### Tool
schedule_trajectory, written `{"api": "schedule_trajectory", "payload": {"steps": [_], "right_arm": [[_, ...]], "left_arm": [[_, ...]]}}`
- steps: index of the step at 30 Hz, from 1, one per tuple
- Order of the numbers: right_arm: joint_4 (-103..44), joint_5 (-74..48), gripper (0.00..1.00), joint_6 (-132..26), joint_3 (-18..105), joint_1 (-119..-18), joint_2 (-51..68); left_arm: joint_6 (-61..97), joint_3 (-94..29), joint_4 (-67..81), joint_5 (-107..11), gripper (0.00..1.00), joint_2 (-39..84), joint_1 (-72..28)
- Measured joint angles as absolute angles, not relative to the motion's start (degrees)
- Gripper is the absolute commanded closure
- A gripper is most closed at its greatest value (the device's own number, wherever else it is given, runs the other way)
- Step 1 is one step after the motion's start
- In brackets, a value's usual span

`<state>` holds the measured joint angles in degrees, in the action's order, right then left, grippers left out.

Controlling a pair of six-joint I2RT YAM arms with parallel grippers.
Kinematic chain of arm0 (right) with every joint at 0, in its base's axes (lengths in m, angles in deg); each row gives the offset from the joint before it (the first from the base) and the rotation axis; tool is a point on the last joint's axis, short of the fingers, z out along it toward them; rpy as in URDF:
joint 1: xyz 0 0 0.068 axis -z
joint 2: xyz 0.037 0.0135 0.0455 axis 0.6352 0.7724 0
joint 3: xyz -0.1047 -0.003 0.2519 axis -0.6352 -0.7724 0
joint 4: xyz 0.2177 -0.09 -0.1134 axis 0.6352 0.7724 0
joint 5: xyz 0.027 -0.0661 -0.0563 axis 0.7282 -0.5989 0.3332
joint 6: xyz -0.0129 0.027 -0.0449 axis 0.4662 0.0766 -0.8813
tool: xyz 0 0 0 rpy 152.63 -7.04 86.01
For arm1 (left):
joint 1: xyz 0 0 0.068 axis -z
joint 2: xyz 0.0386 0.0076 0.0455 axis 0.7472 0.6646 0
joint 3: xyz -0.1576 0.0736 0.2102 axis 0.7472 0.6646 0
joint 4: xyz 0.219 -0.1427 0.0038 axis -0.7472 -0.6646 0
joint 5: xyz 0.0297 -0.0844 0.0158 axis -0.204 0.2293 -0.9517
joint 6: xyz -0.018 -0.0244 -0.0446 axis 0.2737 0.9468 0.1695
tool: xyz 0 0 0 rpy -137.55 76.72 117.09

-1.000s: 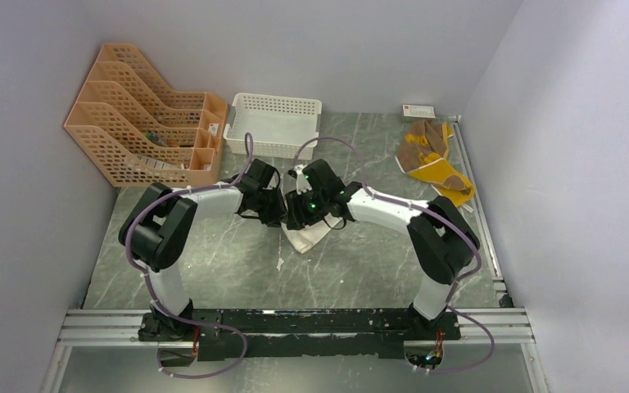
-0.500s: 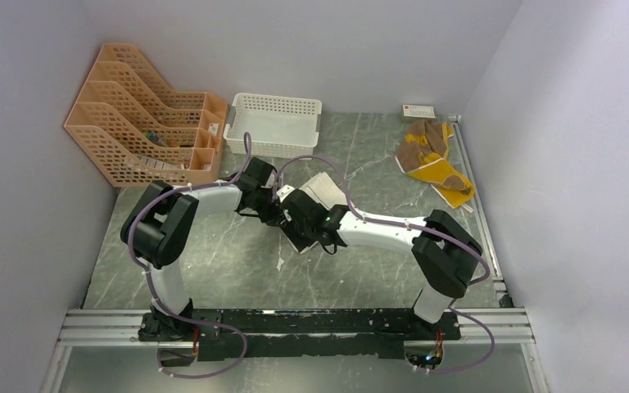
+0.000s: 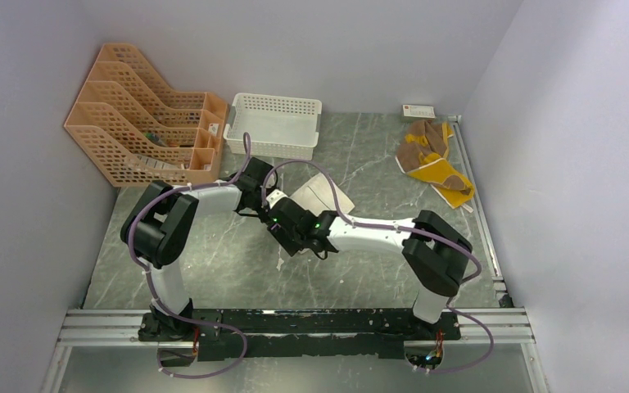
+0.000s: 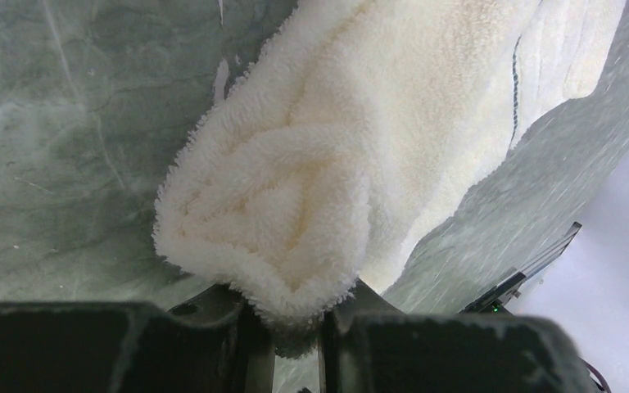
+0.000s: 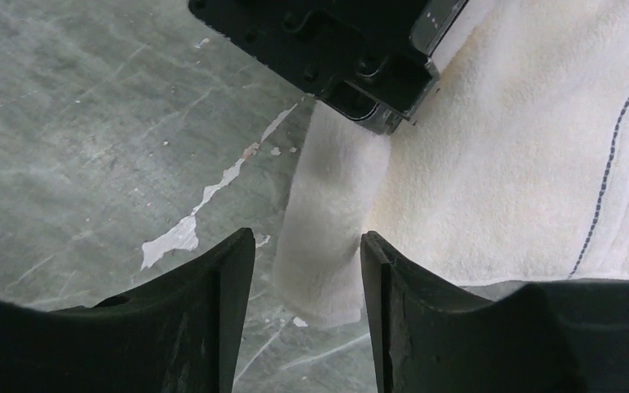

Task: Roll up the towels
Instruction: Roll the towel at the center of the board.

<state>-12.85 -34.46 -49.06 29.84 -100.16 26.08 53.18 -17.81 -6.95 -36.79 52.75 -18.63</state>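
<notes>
I hold the cream towel (image 4: 311, 164) mid-table, one end part-rolled and pinched in the left gripper (image 4: 295, 332). The right gripper (image 5: 307, 246) hangs parted, empty. The brown towel (image 3: 430, 160) lies unrolled, far right.

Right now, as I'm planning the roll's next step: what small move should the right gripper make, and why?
Probably ease the right gripper forward and close on the rolled edge of the cream towel. Its jaws stand open with that fold just ahead between them, while the left gripper pinches the roll further along; gripping at both places should keep the roll even.
</notes>
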Motion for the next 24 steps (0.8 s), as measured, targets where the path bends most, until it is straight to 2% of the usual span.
{"api": "schedule_trajectory", "payload": {"steps": [8, 11, 17, 18, 24], "right_arm": [[-14.1, -37.8, 0.51, -48.3, 29.9, -100.4, 30.5], [-14.8, -39.2, 0.61, -48.0, 29.9, -100.7, 32.1], [-15.3, -41.6, 0.98, -46.5, 29.9, -100.9, 32.8], [-15.4, -41.8, 1.0, -46.3, 29.9, -100.9, 32.9], [-17.4, -40.5, 1.0, -46.2, 28.5, -100.8, 32.0]], "left_arm": [[53.3, -17.4, -6.0, -35.7, 0.91, 52.9, -19.0], [53.5, -17.3, -5.8, -35.1, 0.91, 53.0, -19.1], [53.4, -17.2, -5.5, -34.7, 0.9, 53.0, -19.4], [53.4, -17.2, -5.5, -34.6, 0.9, 53.0, -19.5], [53.4, -16.9, -5.1, -33.8, 0.85, 53.0, -20.0]]}}
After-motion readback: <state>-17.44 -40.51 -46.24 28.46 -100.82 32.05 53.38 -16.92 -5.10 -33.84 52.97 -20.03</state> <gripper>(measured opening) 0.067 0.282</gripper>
